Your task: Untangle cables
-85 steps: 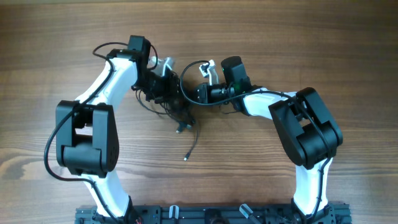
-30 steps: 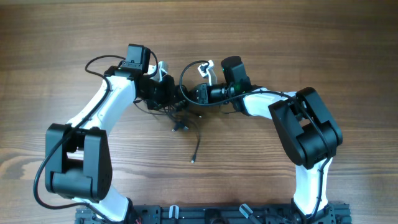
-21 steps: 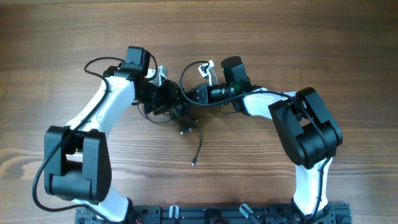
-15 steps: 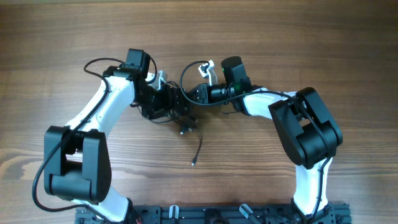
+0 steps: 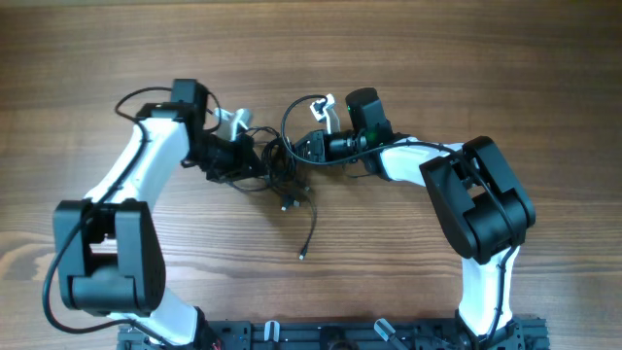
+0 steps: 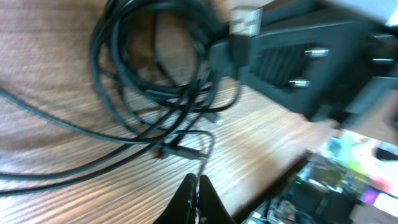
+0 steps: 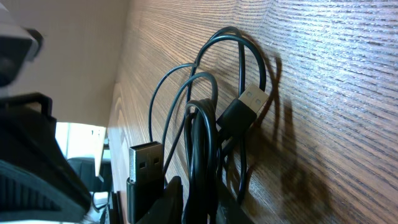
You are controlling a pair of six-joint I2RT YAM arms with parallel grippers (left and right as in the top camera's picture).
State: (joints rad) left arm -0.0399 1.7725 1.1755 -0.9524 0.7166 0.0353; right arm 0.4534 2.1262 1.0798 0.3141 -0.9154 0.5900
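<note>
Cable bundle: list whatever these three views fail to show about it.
- Overhead: how the cables cross inside the knot. The strands are too thin and piled on each other.
- Left wrist: whether the shut left claw pinches a strand. The bottom edge cuts off its fingers, and the right half is motion-blurred.
- Right wrist: where the strands run below the USB plug. The right claw and the bottom edge hide them.

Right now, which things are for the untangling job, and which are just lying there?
For the job:
- cables in a bundle between the two arms
- USB plug on one of them

Just there:
- wooden table
- thick cords wired to the arms
</note>
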